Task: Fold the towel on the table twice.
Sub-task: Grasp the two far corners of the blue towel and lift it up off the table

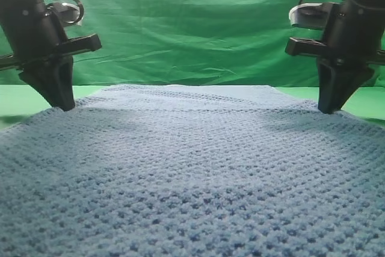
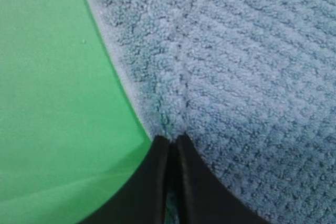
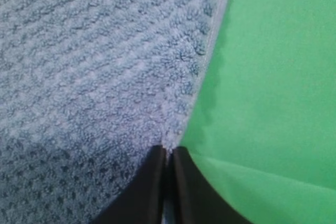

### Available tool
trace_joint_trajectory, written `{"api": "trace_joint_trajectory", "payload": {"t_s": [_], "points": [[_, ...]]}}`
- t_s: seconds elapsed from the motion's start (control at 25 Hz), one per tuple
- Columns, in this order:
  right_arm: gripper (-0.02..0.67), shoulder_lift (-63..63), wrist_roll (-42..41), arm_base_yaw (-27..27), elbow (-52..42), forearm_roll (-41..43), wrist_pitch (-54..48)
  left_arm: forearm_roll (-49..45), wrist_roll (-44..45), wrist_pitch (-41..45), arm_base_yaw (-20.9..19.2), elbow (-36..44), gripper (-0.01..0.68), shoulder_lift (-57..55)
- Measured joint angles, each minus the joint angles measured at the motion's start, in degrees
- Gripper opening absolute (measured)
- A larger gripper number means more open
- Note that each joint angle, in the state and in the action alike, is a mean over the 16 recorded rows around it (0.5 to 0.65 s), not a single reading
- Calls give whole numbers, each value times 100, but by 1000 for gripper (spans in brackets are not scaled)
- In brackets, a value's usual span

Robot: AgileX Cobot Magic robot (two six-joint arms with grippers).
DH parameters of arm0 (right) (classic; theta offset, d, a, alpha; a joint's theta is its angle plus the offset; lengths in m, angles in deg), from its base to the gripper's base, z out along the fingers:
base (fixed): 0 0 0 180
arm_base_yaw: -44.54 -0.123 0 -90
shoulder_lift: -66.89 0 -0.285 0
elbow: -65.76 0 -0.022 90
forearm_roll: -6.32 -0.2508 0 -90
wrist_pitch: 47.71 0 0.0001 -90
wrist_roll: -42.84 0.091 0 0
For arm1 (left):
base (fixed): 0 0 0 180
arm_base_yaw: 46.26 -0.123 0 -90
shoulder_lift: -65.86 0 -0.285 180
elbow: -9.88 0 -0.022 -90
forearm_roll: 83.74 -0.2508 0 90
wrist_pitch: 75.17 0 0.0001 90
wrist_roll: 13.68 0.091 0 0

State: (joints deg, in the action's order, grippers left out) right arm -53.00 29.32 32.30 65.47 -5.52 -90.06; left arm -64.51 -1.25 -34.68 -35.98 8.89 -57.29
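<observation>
Now | towel (image 1: 192, 173) | both grippers pinching its edges | no readable writing

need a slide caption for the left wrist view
Left gripper shut on the blue waffle-weave towel at its edge, green table beside.

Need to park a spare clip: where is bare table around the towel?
Bare green table shows only outside the blue-grey waffle-weave towel's side edges, beyond the left gripper and right gripper. Both far corners are crowded by the shut grippers.
</observation>
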Motion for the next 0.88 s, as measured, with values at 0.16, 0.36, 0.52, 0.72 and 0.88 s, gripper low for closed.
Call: {"api": "trace_joint_trajectory", "payload": {"t_s": [0.16,0.36,0.52,0.72,0.88], "points": [[0,213,6,-5,336,4,-241,-6,-12,220,13,-190,0,250],[0,566,10,-12,866,14,-536,-82,-81,583,33,-627,0,673],[0,836,12,-17,1368,23,-702,-167,-146,845,44,-1122,0,1019],[0,1047,15,-18,2080,49,-847,-301,-222,1046,44,-1819,0,1308],[0,1125,18,-18,2628,67,-771,-427,-259,1052,44,-2317,0,1402]]}}
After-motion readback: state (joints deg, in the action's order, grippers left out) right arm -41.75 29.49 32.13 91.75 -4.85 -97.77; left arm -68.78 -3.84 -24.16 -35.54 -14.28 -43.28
